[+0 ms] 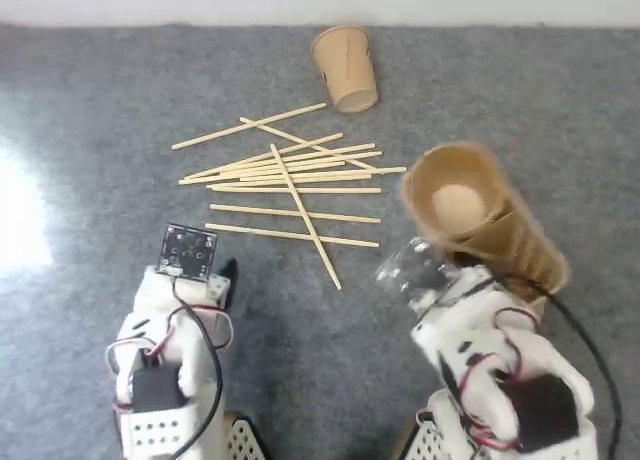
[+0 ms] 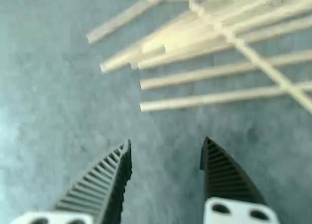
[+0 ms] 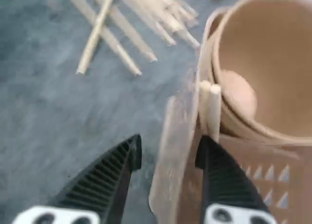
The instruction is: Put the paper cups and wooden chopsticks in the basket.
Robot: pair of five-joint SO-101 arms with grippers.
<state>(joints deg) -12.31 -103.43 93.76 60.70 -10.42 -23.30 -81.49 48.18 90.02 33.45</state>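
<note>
Now | left hand [image 2: 167,141] open, chopsticks [image 1: 285,175] ahead | right hand [image 3: 170,138] (grip unclear) beside stacked cups [image 1: 455,205] | lone cup [image 1: 345,68] beyond

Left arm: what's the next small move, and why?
Probably ease the left gripper forward to the nearest chopsticks. Its fingers are open over bare carpet, short of the stick ends, with nothing between them.
</note>
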